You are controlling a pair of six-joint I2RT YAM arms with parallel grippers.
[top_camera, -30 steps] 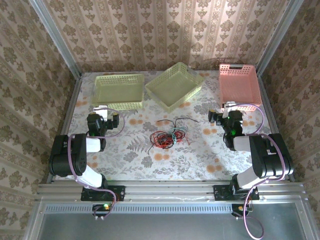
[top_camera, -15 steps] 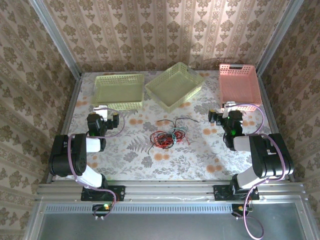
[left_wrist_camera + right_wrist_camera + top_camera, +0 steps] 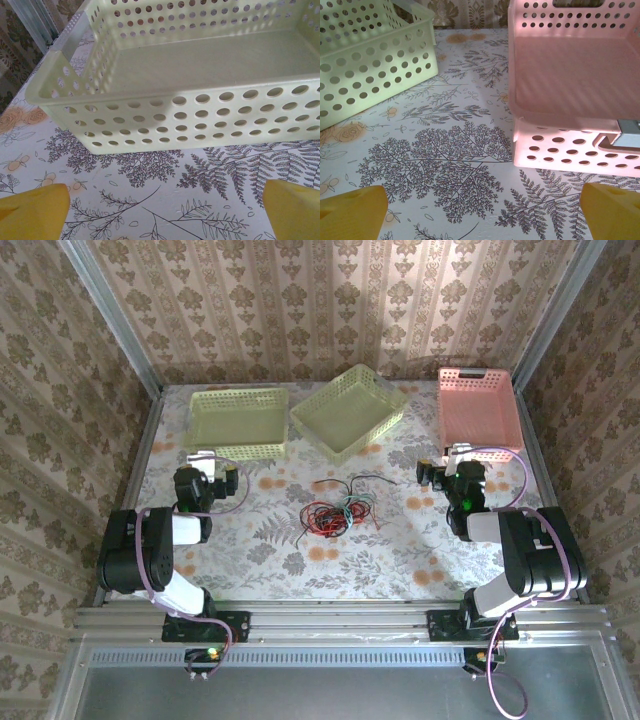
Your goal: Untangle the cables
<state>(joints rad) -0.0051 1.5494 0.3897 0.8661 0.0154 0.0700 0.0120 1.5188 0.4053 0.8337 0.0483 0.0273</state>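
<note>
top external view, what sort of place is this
Probably a staged robot test booth, not a real room: wallpapered panels in an aluminium frame, the left arm and right arm bolted to a rail, cables laid out on the table.

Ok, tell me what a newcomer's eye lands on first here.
The red-and-black tangle of cables lies mid-table. Along the far edge stand a pink basket at right, a green basket at left and a second green basket askew between them. The arms sit folded at the sides, left end effector and right end effector open and empty.
</note>
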